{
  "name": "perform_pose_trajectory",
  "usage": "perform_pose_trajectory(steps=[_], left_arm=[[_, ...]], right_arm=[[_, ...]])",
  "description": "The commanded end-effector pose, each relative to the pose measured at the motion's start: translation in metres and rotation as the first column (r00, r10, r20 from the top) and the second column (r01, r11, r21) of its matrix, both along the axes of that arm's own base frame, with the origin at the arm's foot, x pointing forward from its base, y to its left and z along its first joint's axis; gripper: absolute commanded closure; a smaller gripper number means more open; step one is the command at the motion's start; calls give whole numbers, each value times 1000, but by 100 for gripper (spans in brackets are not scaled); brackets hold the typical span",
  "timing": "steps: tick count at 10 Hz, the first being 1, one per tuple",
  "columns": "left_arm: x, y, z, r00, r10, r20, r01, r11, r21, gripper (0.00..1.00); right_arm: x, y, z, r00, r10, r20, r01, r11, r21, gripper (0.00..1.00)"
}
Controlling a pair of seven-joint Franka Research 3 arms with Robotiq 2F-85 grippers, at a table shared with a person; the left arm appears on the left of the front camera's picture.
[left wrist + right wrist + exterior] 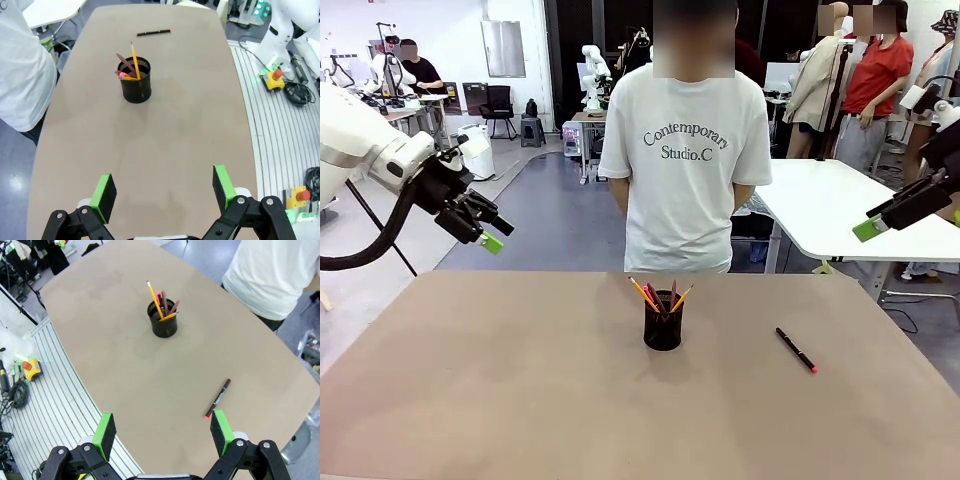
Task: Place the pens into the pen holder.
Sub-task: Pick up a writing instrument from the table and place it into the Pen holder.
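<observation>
the pen holder (663, 330) stands mid-bench, with yellow-orange and reddish-brown pens (658, 296) leaning inside it. one black pen (797, 351) with a pink-red tip lies flat on the bench (500, 400), right of the holder and well apart from it. the left end effector (492, 236) and right end effector (876, 224) both hover high above the bench, jaws wide, holding nothing. no pick looks to be in hand. the right arm sits closer and would need to descend with its jaws straddling the slim shaft.

Before me the pen holder (663, 330) stands upright mid-table, several pens (655, 295) leaning inside. A pink-tipped black pen (797, 351) lies flat on my right.
</observation>
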State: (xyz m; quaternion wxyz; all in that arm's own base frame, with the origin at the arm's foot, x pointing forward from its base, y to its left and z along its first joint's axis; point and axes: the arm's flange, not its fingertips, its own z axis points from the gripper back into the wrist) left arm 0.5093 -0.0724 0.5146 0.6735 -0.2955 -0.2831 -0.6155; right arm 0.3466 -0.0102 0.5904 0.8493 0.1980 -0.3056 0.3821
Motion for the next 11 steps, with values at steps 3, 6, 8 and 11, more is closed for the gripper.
perform_pose_trajectory(steps=[3, 6, 8, 11], left_arm=[[-1, 0, 2, 1000, 11, -7, -11, 1000, 0, 0], [-1, 0, 2, 1000, 11, -7, -11, 1000, 0, 0], [-1, 0, 2, 1000, 11, -7, -11, 1000, 0, 0], [-1, 0, 2, 1000, 11, -7, -11, 1000, 0, 0]], right_arm=[[1, 0, 1, 1000, 15, 11, -15, 1000, 26, 0], [1, 0, 1, 1000, 15, 11, -15, 1000, 26, 0], [1, 0, 1, 1000, 15, 11, -15, 1000, 26, 0], [1, 0, 1, 1000, 15, 11, -15, 1000, 26, 0]])
